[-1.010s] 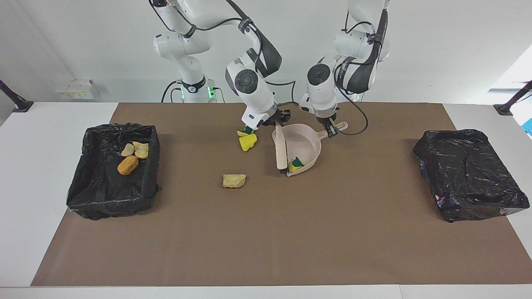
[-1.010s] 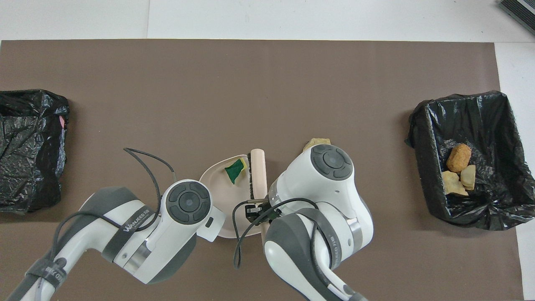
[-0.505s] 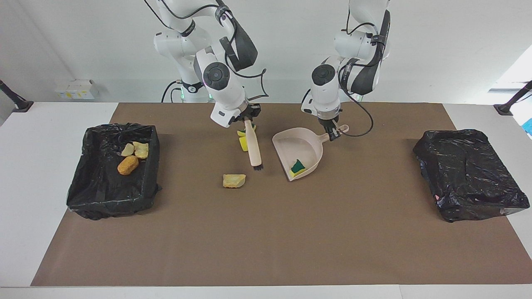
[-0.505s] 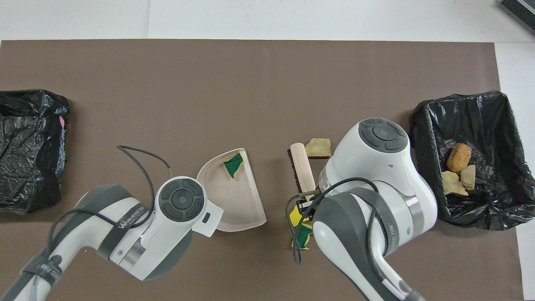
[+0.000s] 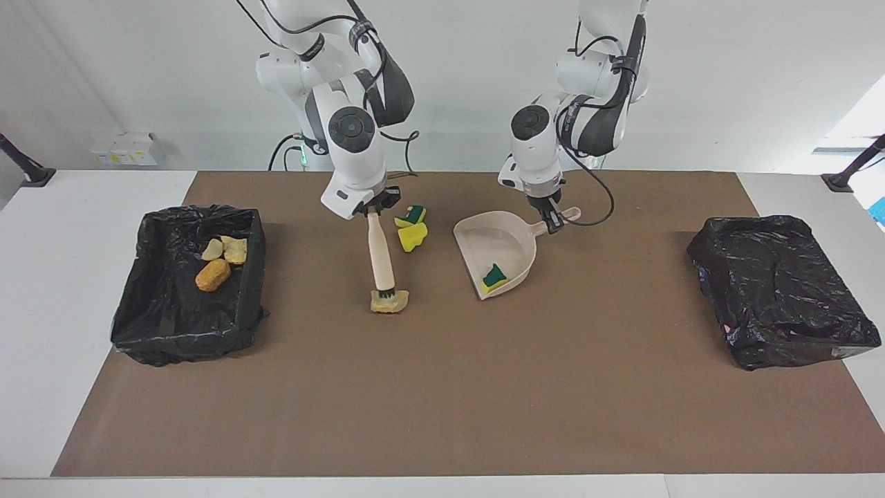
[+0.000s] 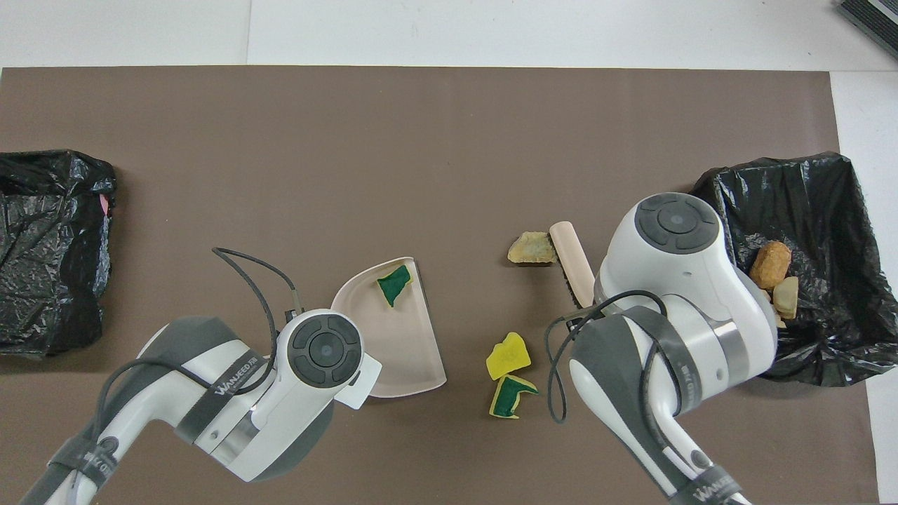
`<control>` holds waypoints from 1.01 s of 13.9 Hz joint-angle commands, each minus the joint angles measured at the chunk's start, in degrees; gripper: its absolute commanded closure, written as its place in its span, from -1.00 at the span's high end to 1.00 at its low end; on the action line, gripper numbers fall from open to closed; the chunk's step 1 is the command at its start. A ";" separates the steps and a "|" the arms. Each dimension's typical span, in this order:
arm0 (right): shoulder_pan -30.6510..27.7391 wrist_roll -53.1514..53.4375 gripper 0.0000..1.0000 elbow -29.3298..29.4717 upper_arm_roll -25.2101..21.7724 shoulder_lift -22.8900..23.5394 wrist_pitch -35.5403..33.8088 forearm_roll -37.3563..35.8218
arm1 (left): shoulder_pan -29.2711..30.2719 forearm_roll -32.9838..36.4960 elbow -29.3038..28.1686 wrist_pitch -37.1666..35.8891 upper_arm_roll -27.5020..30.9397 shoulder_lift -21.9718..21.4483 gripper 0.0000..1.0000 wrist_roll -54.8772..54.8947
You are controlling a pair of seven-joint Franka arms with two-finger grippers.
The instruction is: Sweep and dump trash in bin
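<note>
My right gripper (image 5: 374,207) is shut on the handle of a beige brush (image 5: 381,252). The brush slants down toward the mat, and its bristles are just above a golden bread lump of trash (image 5: 389,302). In the overhead view the brush (image 6: 570,254) lies beside that lump (image 6: 532,247), toward the right arm's end. My left gripper (image 5: 552,220) is shut on the handle of the beige dustpan (image 5: 494,238), which holds one green-faced sponge piece (image 5: 494,277). Two more sponge pieces (image 5: 412,236) lie on the mat between brush and dustpan, nearer the robots. Both grippers are hidden under the wrists in the overhead view.
A black-lined bin (image 5: 173,325) at the right arm's end holds three bread lumps (image 5: 213,274). Another black-bagged bin (image 5: 781,290) sits at the left arm's end. Brown mat (image 5: 442,401) covers the table's middle.
My right arm carried the brush out of the dustpan's mouth toward its own end of the table and brought the bristles over the bread lump. The dustpan barely moved.
</note>
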 commanded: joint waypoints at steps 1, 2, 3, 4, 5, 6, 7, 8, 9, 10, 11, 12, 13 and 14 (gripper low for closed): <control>-3.23 -6.63 -1.00 -8.15 0.78 -4.83 5.34 -0.64 | -0.41 1.27 -2.20 2.96 0.45 -1.78 -1.00 -5.07; -3.32 -7.69 -1.00 -10.43 0.96 -4.92 8.74 -0.46 | -0.32 1.27 -2.29 3.16 0.45 -1.78 -1.00 -5.18; -3.15 -8.83 -1.00 -10.89 1.05 -4.31 10.43 0.06 | -0.32 1.27 -2.29 2.90 0.45 -1.87 -1.00 -5.18; -2.53 -10.32 -1.00 -11.15 1.14 -3.87 11.66 0.15 | -0.32 1.27 -2.29 2.98 0.45 -1.87 -1.00 -5.18; -1.57 -11.90 -1.00 -11.15 1.14 -3.61 13.68 0.24 | -0.32 1.27 -2.38 2.98 0.45 -1.78 -1.00 -5.18; -0.17 -13.66 -1.00 -10.98 1.14 -3.08 15.53 0.50 | -0.32 1.27 -2.38 3.07 0.45 -1.87 -1.00 -5.18; 0.54 -14.54 -1.00 -10.81 1.22 -1.77 16.94 2.68 | -0.32 1.27 -2.38 3.07 0.45 -1.87 -1.00 -5.18; 2.64 -14.64 -1.00 -10.72 1.22 -0.54 18.60 6.01 | -0.23 1.27 -2.38 3.16 0.45 -1.87 -1.00 -5.18; 5.01 -13.86 -1.00 -10.72 1.14 -0.27 20.36 8.13 | -0.23 1.27 -2.38 3.33 0.45 -1.78 -1.00 -5.18; 6.51 -12.54 -1.00 -10.54 1.14 -0.26 20.55 9.37 | -0.14 1.27 -2.38 3.51 0.45 -1.78 -1.00 -5.18; 6.61 -9.92 -1.00 -10.45 1.14 -0.26 20.21 10.60 | -0.05 1.27 -2.38 3.60 0.45 -1.70 -1.00 -5.18; 7.05 -7.98 -1.00 -9.76 1.22 -0.35 19.59 10.79 | -0.05 1.27 -2.38 3.69 0.45 -1.69 -1.00 -5.27; 7.66 -7.79 -1.00 -8.88 1.14 -0.35 18.63 10.79 | 0.03 1.19 -2.29 3.77 0.45 -1.52 -1.00 -5.35; 7.67 -7.70 -1.00 -6.52 0.96 -0.44 16.45 9.92 | 0.56 1.19 -2.20 3.69 0.45 -1.43 -1.00 -5.53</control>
